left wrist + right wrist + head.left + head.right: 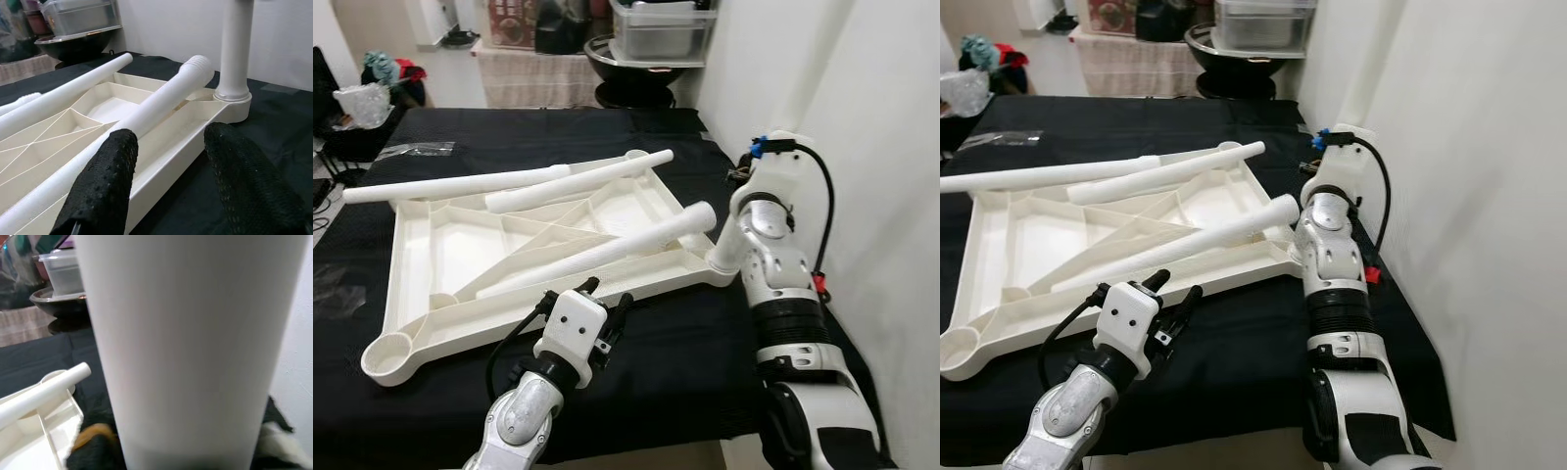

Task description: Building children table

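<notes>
Leg stands in the tabletop corner at right, so turn it straight; right gripper grip unclear, left gripper spread, empty.

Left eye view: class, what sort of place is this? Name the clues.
Probably a room in a home, used for assembly: a black-covered table holds an upturned white tabletop with loose legs, and a lidded storage box sits beyond.

Home storage rm: plastic bin, clothes pile, cloth-covered bench.
</notes>
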Motion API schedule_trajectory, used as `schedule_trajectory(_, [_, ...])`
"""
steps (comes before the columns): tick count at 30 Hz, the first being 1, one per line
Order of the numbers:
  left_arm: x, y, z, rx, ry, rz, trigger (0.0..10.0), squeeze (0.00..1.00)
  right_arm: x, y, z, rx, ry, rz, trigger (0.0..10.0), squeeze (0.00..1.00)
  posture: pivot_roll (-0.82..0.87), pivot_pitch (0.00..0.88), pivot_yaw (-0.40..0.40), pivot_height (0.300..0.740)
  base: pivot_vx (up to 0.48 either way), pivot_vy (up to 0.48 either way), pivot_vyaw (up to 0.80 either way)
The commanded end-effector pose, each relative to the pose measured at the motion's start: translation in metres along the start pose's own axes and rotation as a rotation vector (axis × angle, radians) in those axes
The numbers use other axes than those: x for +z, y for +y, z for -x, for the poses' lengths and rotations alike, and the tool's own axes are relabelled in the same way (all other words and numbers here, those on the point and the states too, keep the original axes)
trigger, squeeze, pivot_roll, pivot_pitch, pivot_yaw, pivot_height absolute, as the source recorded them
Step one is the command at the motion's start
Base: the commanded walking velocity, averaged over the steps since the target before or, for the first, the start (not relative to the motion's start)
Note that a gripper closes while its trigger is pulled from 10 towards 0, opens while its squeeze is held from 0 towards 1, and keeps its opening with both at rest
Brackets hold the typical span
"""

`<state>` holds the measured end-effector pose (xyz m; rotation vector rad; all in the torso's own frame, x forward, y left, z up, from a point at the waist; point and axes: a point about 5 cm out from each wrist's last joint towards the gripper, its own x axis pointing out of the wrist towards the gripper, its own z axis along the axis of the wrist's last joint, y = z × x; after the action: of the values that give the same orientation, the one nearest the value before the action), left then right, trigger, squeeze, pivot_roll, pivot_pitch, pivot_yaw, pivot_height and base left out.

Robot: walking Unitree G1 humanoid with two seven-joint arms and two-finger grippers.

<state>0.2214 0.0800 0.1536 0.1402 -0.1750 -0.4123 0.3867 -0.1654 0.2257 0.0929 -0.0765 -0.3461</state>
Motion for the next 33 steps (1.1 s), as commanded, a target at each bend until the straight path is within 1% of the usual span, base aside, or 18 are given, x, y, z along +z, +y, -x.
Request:
schedule_trajectory(1, [-0.003,-0.001,0.001,-0.007,0.016,0.011,10.0,0.0,-0.003,0.0,0.001,-0.002,0.0,-0.001,10.0,1.0,0.03,0.042,-0.069,0.74,0.0,0.0,0.0])
schedule_trajectory(6, [-0.003,-0.002,0.001,-0.009,0.016,0.012,10.0,0.0,0.0,-0.004,0.003,0.005,-0.023,0.011,10.0,1.0,0.03,0.036,-0.068,0.74,0.0,0.0,0.0])
schedule_trajectory(8, [-0.003,-0.002,0.001,-0.01,0.017,0.011,10.0,0.0,0.003,-0.004,0.002,0.042,-0.022,0.016,10.0,1.0,0.03,0.036,-0.066,0.74,0.0,0.0,0.0])
schedule_trajectory(9, [-0.004,-0.002,0.001,-0.011,0.017,0.01,10.0,0.0,0.005,0.005,0.0,0.188,-0.01,-0.006,10.0,0.0,0.03,0.034,-0.068,0.74,0.0,0.0,0.0])
schedule_trajectory(10, [-0.004,-0.002,0.001,-0.011,0.017,0.01,10.0,0.0,0.005,0.005,0.0,0.188,-0.01,-0.006,10.0,0.0,0.03,0.034,-0.068,0.74,0.0,0.0,0.0])
schedule_trajectory(11, [-0.004,-0.002,0.001,-0.012,0.017,0.009,10.0,0.0,0.007,0.011,-0.002,0.296,-0.002,-0.024,10.0,0.0,0.03,0.034,-0.068,0.74,0.0,0.0,0.0])
schedule_trajectory(12, [-0.004,-0.002,0.001,-0.012,0.017,0.009,10.0,0.0,0.007,0.011,-0.002,0.296,-0.002,-0.024,10.0,0.0,0.03,0.034,-0.068,0.74,0.0,0.0,0.0])
schedule_trajectory(13, [-0.004,-0.002,0.001,-0.012,0.017,0.008,10.0,0.0,0.006,0.019,0.0,0.503,0.059,-0.073,10.0,0.0,0.03,0.033,-0.068,0.74,0.0,0.0,0.0])
schedule_trajectory(15, [-0.004,-0.002,0.001,-0.011,0.017,0.008,10.0,0.0,0.007,0.02,0.015,0.938,0.095,-0.078,10.0,0.0,0.03,0.031,-0.068,0.74,0.0,0.0,0.0])
schedule_trajectory(16, [-0.004,-0.002,0.001,-0.011,0.017,0.008,10.0,0.0,0.007,0.02,0.015,0.938,0.095,-0.078,10.0,0.0,0.03,0.031,-0.068,0.74,0.0,0.0,0.0])
schedule_trajectory(18, [-0.003,-0.002,0.001,-0.011,0.016,0.007,10.0,0.0,0.009,0.013,0.03,1.205,0.084,-0.044,10.0,0.0,0.04,0.026,-0.072,0.74,0.0,0.0,0.0])
schedule_trajectory(19, [-0.003,-0.002,0.001,-0.011,0.016,0.007,10.0,0.0,0.009,0.013,0.03,1.205,0.084,-0.044,10.0,0.0,0.04,0.026,-0.072,0.74,0.0,0.0,0.0])
schedule_trajectory(22, [-0.003,-0.002,0.001,-0.011,0.016,0.007,10.0,0.0,0.011,0.002,0.045,1.411,0.087,-0.036,10.0,0.0,0.03,0.023,-0.07,0.74,0.0,0.0,0.0])
schedule_trajectory(23, [-0.003,-0.002,0.001,-0.011,0.016,0.007,10.0,0.0,0.011,0.002,0.045,1.411,0.087,-0.036,10.0,0.0,0.03,0.023,-0.07,0.74,0.0,0.0,0.0])
schedule_trajectory(26, [-0.003,-0.003,0.002,-0.012,0.015,0.008,10.0,0.0,0.012,0.0,0.05,1.508,0.102,-0.069,10.0,0.0,0.04,0.02,-0.07,0.74,0.0,0.0,0.0])
schedule_trajectory(28, [-0.002,-0.003,0.002,-0.017,0.013,0.01,10.0,0.0,0.013,0.007,0.051,1.609,0.11,-0.088,10.0,0.0,0.04,0.015,-0.07,0.74,0.0,0.0,0.0])
schedule_trajectory(30, [-0.002,-0.004,0.002,-0.019,0.012,0.011,10.0,0.0,0.013,0.011,0.051,1.63,0.109,-0.088,10.0,0.0,0.04,0.015,-0.07,0.74,0.0,0.0,0.0])
schedule_trajectory(33, [-0.001,-0.005,0.002,-0.026,0.008,0.012,10.0,0.0,0.011,0.025,0.051,1.668,0.108,-0.093,10.0,0.0,0.05,0.012,-0.073,0.74,0.0,0.0,0.0])
